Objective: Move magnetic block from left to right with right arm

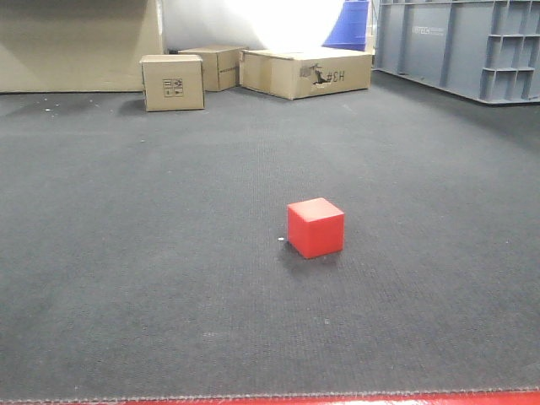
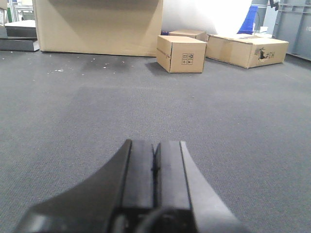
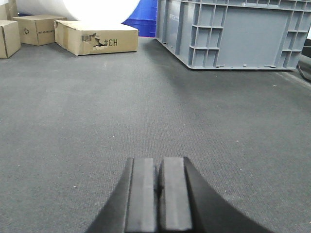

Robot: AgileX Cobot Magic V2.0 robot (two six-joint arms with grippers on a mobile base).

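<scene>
Magnetic block (image 1: pixel 315 227) sits alone on the dark carpet (image 1: pixel 126 253) — untouched. My right gripper (image 3: pixel 158 194) and left gripper (image 2: pixel 154 170) — both pressed together, empty.

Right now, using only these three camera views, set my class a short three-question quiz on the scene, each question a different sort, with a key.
1. True or false: the right gripper is holding the red cube.
2. Multiple choice: the red cube rests on A) a cardboard box, B) the dark carpet, C) the grey crate.
3. Fill in: the torn cardboard box with printed characters lies far ______ the cube in the front view.

Key
1. False; its jaws are closed on nothing, like the left gripper.
2. B.
3. Behind.
</scene>
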